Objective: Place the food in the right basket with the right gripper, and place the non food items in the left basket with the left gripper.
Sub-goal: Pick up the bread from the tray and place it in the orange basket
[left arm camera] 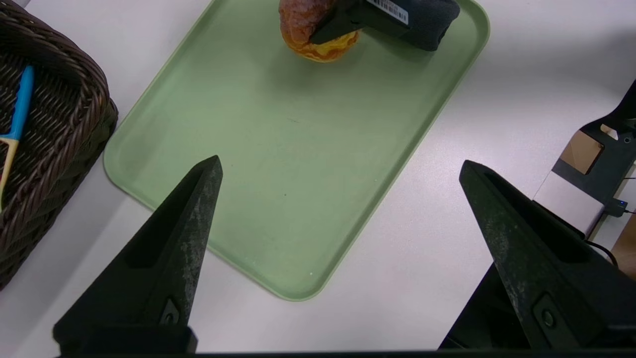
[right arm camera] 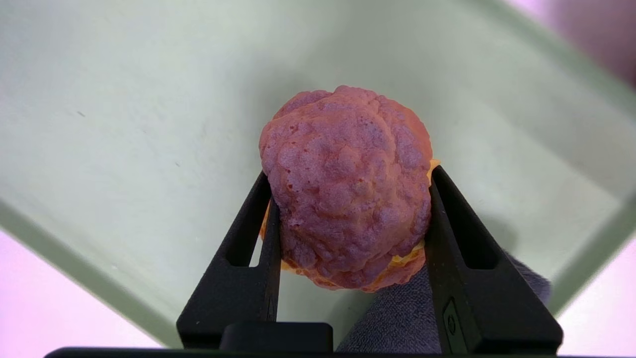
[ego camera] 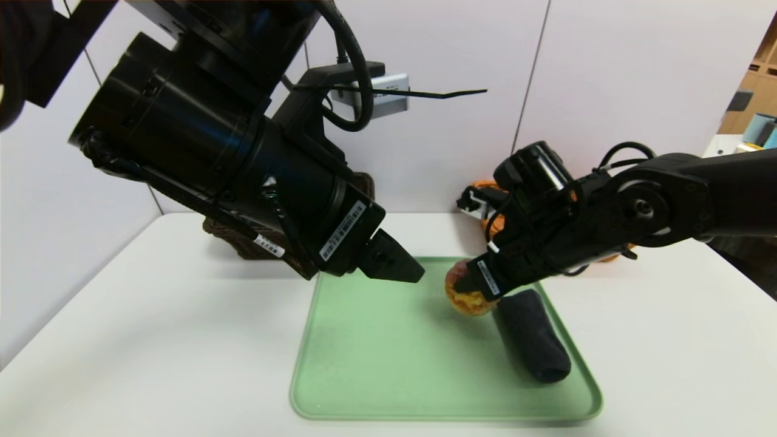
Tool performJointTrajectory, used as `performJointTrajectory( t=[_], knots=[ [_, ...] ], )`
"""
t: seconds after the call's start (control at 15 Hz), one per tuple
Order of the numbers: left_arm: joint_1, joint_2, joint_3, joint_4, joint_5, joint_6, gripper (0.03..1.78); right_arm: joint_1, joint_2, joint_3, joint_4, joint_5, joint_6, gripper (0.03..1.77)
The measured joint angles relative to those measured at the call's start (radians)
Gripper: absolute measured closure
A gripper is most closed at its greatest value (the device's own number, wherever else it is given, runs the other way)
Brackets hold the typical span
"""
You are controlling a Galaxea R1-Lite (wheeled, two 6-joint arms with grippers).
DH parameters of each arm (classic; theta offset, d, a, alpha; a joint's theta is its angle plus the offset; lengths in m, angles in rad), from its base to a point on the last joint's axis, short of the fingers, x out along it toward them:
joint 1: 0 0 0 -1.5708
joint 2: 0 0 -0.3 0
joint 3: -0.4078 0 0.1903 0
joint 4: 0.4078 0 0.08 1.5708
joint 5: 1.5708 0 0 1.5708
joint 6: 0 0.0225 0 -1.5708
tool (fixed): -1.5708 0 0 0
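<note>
the right gripper (right arm camera: 350, 184) holds the round pastry (right arm camera: 348, 189) between its fingers, over the green tray (ego camera: 394, 352). just beside that claw, a dark rolled cloth (ego camera: 534, 337) lies in the tray. the left gripper (left arm camera: 340, 164) stands wide and holds nothing; beyond it, the brown wicker basket (left arm camera: 54, 124) contains a blue-and-cream item (left arm camera: 21, 107).

I count one bench (ego camera: 152, 334) before me and one green tray (ego camera: 388, 364). I see one bread roll (right arm camera: 348, 189) and one dark rolled cloth (ego camera: 534, 337). Baskets make two: one brown basket (left arm camera: 92, 107) and one orange basket (ego camera: 496, 226), partly hidden by my arm. In the brown one I make out one blue-handled item (left arm camera: 21, 107). My claws number two: one left claw (left arm camera: 342, 159), one right claw (right arm camera: 352, 173).
</note>
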Motion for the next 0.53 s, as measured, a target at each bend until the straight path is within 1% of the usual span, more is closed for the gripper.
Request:
performJointTrajectory(
  t=[0.27, 0.4, 0.53],
  knots=[
    [0.0, 0.0, 0.0, 0.0, 0.0, 0.001, 0.12, -0.002, -0.059, -0.034, 0.002, 0.003, 0.024, 0.99],
    [0.0, 0.0, 0.0, 0.001, 0.0, 0.001, 0.12, -0.006, -0.091, -0.058, 0.002, 0.018, 0.064, 0.99],
    [0.0, -0.001, 0.0, 0.002, 0.001, 0.002, 0.12, -0.014, -0.123, -0.08, 0.002, 0.02, 0.073, 0.99]
  ],
)
